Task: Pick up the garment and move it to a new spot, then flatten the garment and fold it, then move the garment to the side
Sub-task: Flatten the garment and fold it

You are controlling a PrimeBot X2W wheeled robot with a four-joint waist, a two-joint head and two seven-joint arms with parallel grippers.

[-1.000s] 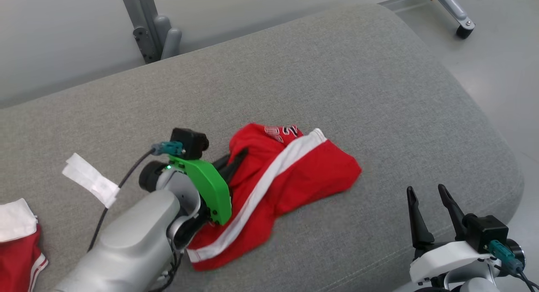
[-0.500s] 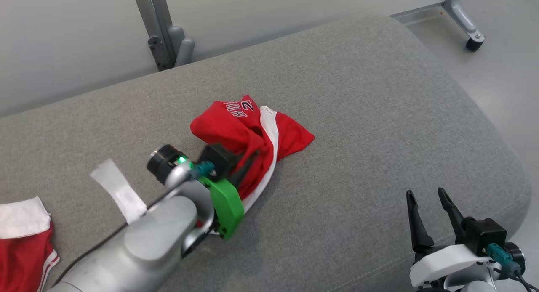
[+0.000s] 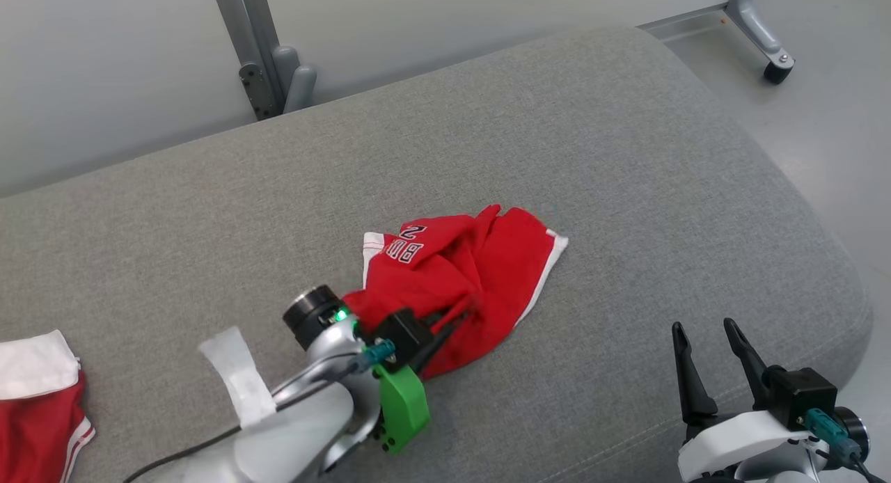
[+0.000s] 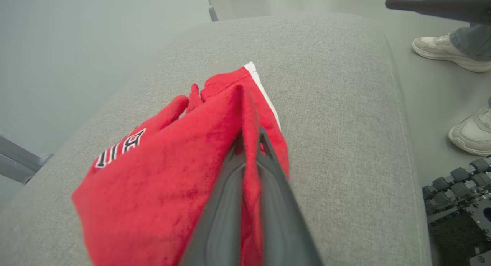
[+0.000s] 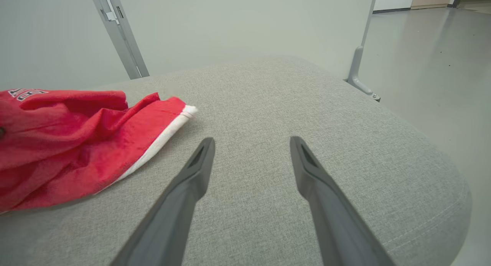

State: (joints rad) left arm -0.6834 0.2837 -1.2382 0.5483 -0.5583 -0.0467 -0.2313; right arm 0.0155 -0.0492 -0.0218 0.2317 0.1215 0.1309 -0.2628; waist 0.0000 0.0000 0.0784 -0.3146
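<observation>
A: Why is the garment (image 3: 459,267) heaped up instead of lying flat?

B: The left gripper (image 4: 251,137) is clamped tight on a ridge of the red cloth. The fabric tents at the jaws and trails away to the far right, with its white-trimmed hem resting on the cushion (image 3: 592,135). That puts the garment around the middle of the cushion, a little toward the near edge. It looks like the carrying step, with flattening and folding not yet begun.

A: And the right gripper (image 3: 703,324)?

B: Its fingers are spread and hold nothing. It hangs over the near right edge, well apart from the cloth, probably kept clear until spreading calls for a second arm.

A: What about the surface?

B: It is a grey woven cushion with rounded corners. It looks soft, so the cloth would likely drag and wrinkle on it rather than slide. A second red-and-white garment (image 3: 35,399) lies at the near left edge.

A: And the room?

B: A pale wall with a metal post (image 3: 243,44) stands beyond the far edge. To the right there is smooth pale floor and a frame leg on a caster (image 3: 774,69). The left wrist view shows a person's pale shoes (image 4: 441,51) on the floor.
</observation>
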